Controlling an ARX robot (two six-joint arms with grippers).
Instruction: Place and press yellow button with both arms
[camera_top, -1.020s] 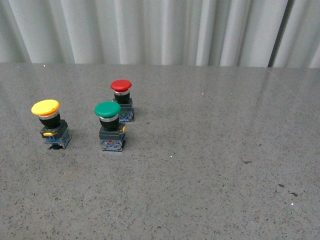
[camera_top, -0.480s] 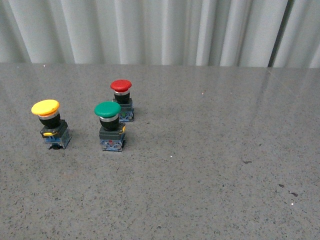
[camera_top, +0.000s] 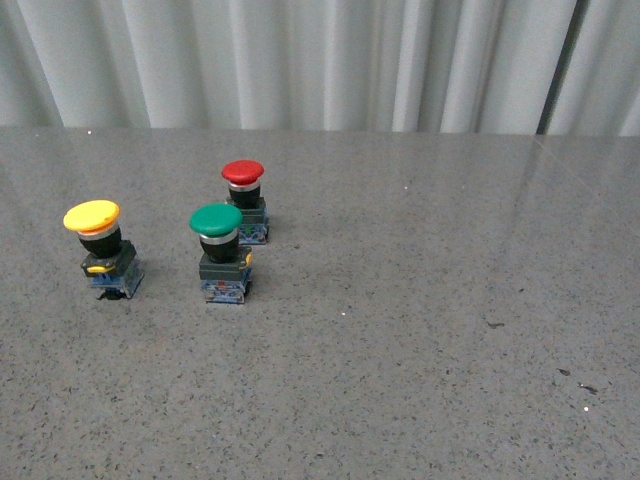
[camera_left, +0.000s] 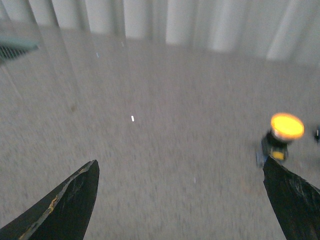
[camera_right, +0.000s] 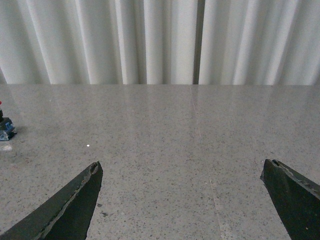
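The yellow button (camera_top: 98, 245) stands upright on the grey table at the left, its round yellow cap over a dark body with a yellow tab. Neither arm shows in the front view. The left wrist view is blurred; there the yellow button (camera_left: 283, 136) sits just past one black fingertip (camera_left: 290, 192), off to the side of my open left gripper (camera_left: 180, 167), which holds nothing. My right gripper (camera_right: 181, 169) is open over bare table, far from the yellow button.
A green-capped button (camera_top: 220, 252) stands just right of the yellow one, and a red-capped button (camera_top: 244, 199) behind it. A button's bluish base (camera_right: 6, 129) peeks in at the edge of the right wrist view. White curtain hangs behind the table.
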